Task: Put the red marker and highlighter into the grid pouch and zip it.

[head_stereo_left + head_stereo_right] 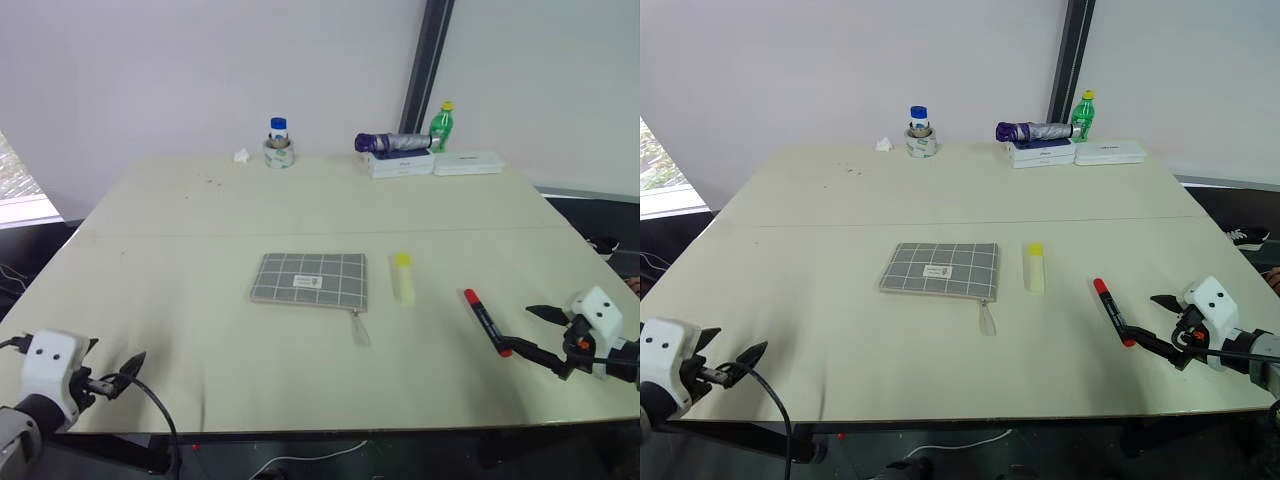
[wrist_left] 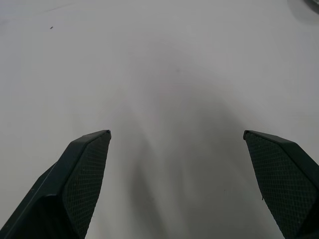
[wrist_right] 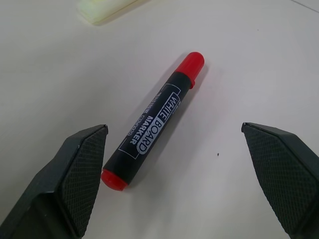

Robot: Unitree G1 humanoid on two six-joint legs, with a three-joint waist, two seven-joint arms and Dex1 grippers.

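The grid pouch lies flat at the table's middle, its zipper pull tab trailing toward the front. Just right of it lies the highlighter, pale yellow with the brighter cap at the far end. Further right is the red marker, dark barrel with red cap, also seen in the right wrist view. My right gripper is open just right of the marker's near end, the marker lying ahead between its fingers without touching. My left gripper is open over bare table at the front left.
Along the far edge stand a tape roll with a blue-capped bottle, a crumpled tissue, a folded purple umbrella on a white box, a green bottle and another white box. The table's front edge is close to both grippers.
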